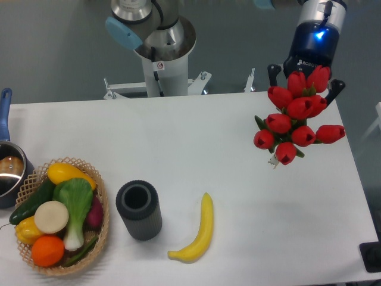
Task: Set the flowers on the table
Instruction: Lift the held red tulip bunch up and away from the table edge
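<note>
The flowers (297,122) are a bunch of red tulip buds with green leaves, at the far right of the white table (196,143). The buds face the camera and hide the stems. My gripper (305,83) hangs over the table's back right part, its black fingers (274,72) showing on either side of the top buds. It appears shut on the bunch, which seems held above the tabletop. The grip itself is hidden behind the buds.
A wicker basket (102,199) of vegetables and fruit stands at the front left. A dark grey cylinder (139,210) and a banana (199,232) lie at the front middle. A pot (9,176) with a blue handle sits at the left edge. The arm's base (161,56) stands behind the table.
</note>
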Available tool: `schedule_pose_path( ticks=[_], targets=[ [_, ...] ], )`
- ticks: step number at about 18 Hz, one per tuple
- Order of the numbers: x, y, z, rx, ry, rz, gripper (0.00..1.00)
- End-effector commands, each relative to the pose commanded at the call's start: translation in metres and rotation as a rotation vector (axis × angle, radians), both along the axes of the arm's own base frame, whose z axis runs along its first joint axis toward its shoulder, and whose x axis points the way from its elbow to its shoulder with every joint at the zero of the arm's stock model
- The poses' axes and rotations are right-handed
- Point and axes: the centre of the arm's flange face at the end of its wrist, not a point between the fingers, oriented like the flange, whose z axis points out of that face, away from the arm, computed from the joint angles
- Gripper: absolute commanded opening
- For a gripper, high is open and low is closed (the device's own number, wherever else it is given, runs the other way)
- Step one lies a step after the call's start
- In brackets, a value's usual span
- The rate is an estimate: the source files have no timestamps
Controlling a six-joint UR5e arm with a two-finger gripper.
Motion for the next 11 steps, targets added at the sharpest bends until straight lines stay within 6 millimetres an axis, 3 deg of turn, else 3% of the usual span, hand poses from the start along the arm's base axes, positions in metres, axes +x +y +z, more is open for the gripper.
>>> schedule_pose_path(
  ticks=[5,11],
  targets=[
    [0.002,0.000,-0.001,-0.026,0.008,0.014,0.41],
    [0.006,-0.022,-0.011,-0.345,0.080,0.206,0.41]
  ],
)
